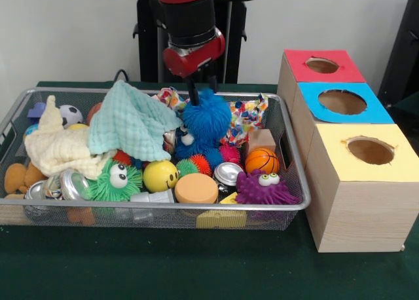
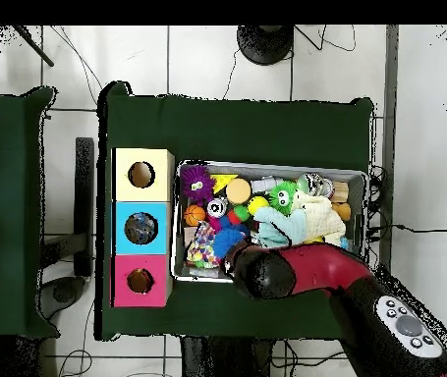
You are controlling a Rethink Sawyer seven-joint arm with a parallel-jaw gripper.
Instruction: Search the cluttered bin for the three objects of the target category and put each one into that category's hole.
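Blue fuzzy toy (image 1: 205,123): shaggy, bright blue, white eye low on its side; upright at the wire bin's (image 1: 288,149) back middle. Gripper (image 1: 194,90) touches its top; grip state cannot be told. Overhead view: arm hides the gripper; three boxes' holes (image 2: 140,228) show.

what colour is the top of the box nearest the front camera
Yellow: the box top with its round hole shows best in the front view.

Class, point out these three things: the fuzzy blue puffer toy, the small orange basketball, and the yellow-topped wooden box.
fuzzy blue puffer toy (image 1: 205,122), front view, its upper body.
small orange basketball (image 1: 262,160), front view, its centre.
yellow-topped wooden box (image 1: 340,156), front view, its top beside the hole.
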